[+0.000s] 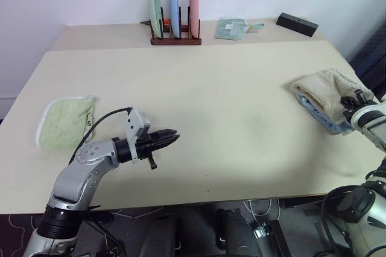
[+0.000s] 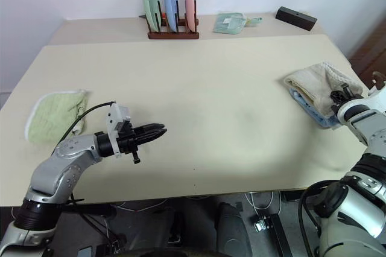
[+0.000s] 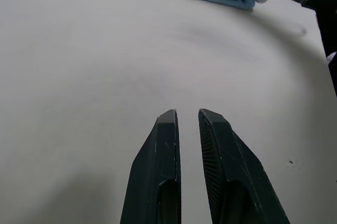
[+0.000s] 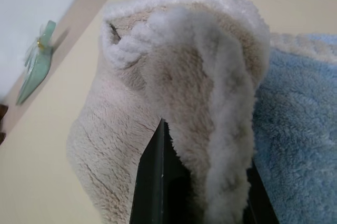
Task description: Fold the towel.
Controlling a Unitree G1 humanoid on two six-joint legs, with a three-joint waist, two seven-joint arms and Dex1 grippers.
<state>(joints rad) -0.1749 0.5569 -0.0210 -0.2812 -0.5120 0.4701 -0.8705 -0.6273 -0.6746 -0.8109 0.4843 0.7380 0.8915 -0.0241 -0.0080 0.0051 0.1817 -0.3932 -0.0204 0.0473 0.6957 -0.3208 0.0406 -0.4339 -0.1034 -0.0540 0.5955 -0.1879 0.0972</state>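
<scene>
- The left gripper (image 1: 172, 137) is over the near left part of the surface (image 1: 205, 100). The left arm comes in from the near left corner, bends at the elbow, and the gripper points almost level toward the right.
- In the left wrist view its fingers (image 3: 158, 166) stand nearly together, with only a thin gap between them, and they hold nothing. Under them there is only bare surface.
- The right gripper (image 1: 351, 104) is at the right edge of the surface. The right arm reaches in from the near right side.
- In the right wrist view the fingers (image 4: 150, 182) of the right gripper are closed on a fold of the towel (image 4: 174, 87); the beige cloth with the white piped edge hangs over them and covers most of them.
- The towel (image 1: 324, 90) lies bunched at the right edge of the surface, on top of a light blue towel (image 1: 329, 123) that shows under it on the near side.
- A light green towel (image 1: 64, 121) lies flat at the left edge, well apart from the left gripper.
- At the far side stands a plate rack (image 1: 175, 35) with three plates upright. To the right of it are a small green plastic bag and a black box (image 1: 297, 24).
</scene>
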